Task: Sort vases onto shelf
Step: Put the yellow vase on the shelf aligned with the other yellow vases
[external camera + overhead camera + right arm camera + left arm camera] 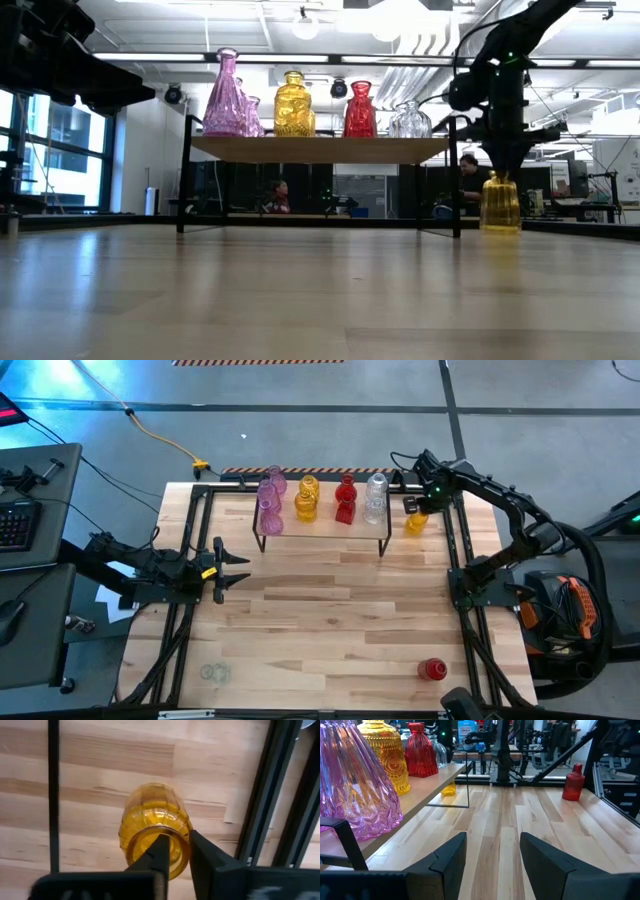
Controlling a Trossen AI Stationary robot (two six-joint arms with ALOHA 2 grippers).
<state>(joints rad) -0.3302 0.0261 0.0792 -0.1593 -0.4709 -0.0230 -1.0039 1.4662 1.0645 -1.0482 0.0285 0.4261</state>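
Your right tool pinches the rim of the yellow-amber bulbous glass vase; lift straight, clear the light-wood shelf. Left tool waits part open.

One camera looks straight down on my whole bench; another sits at bench height, facing the shelf. My left wrist camera looks along it, my right close down on the yellow vase.

Glossy ribbed glass vases on smooth wood shelf w/ black metal legs.
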